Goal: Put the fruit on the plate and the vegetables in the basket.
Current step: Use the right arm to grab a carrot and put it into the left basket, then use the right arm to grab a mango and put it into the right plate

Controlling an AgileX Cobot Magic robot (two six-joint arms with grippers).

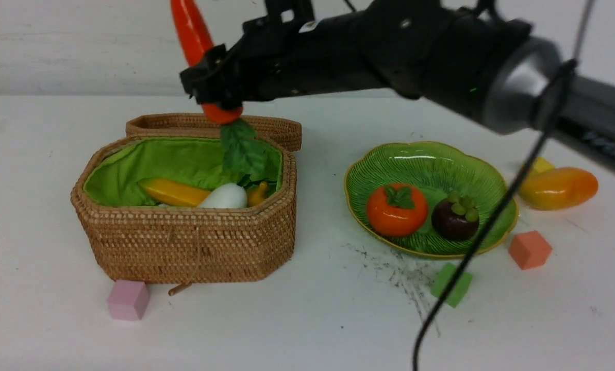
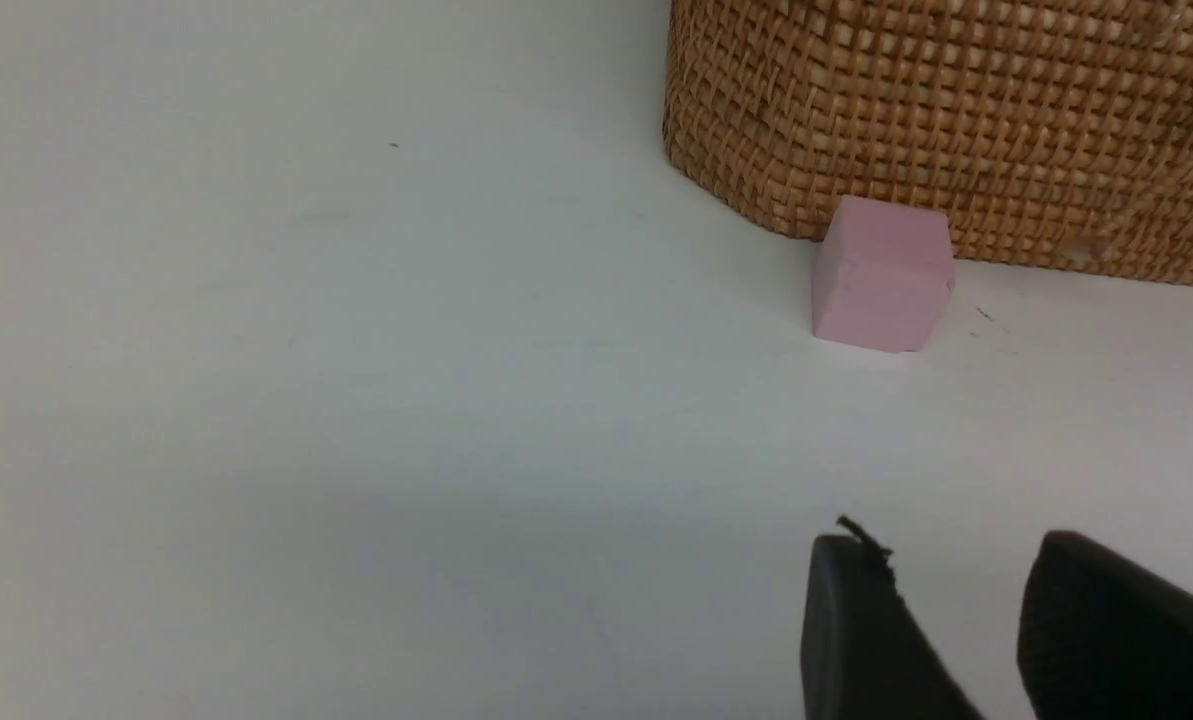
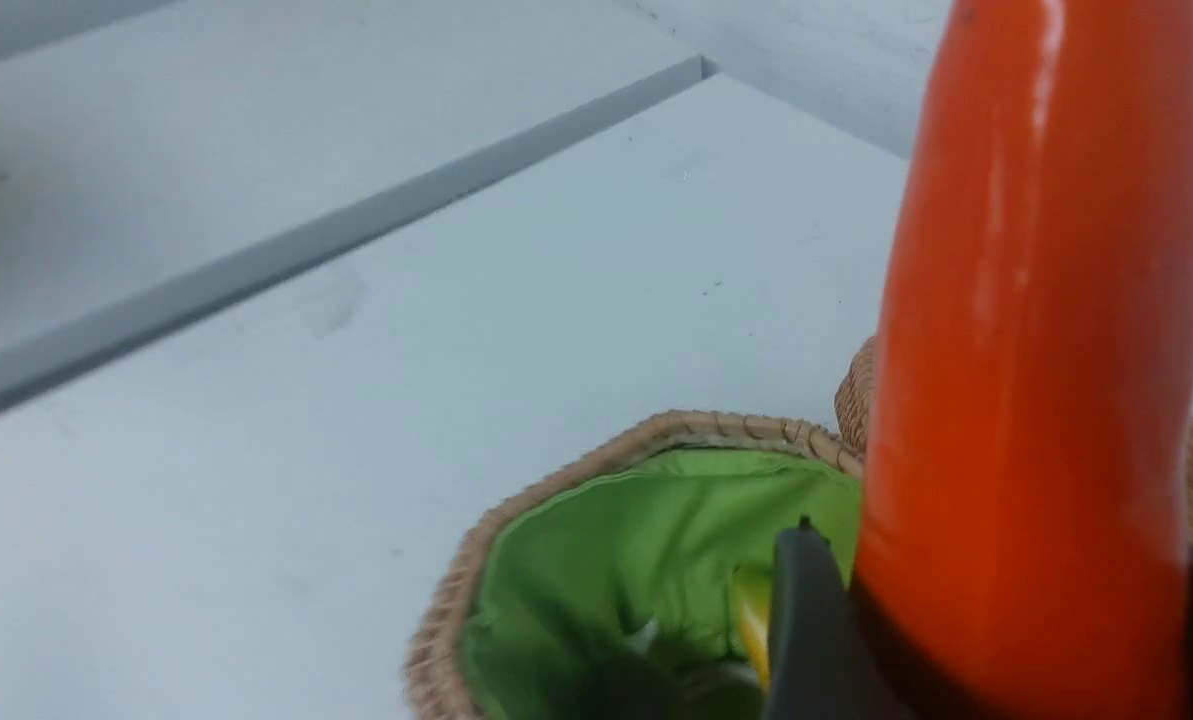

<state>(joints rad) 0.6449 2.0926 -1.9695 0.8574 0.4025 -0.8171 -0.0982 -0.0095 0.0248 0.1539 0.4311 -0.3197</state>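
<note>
Glossy carrot (image 1: 193, 36) clamped in right hand (image 1: 215, 90) above woven basket (image 1: 183, 242).

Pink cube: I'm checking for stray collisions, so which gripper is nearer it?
Left. The left gripper hovers close by the pink cube; the right gripper is above the basket.

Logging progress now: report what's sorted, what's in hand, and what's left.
Done: persimmon and mangosteen lie on the plate; radish and yellow piece in the basket. In hand: right gripper holds the carrot above the basket. Left: mango, on the table.
</note>
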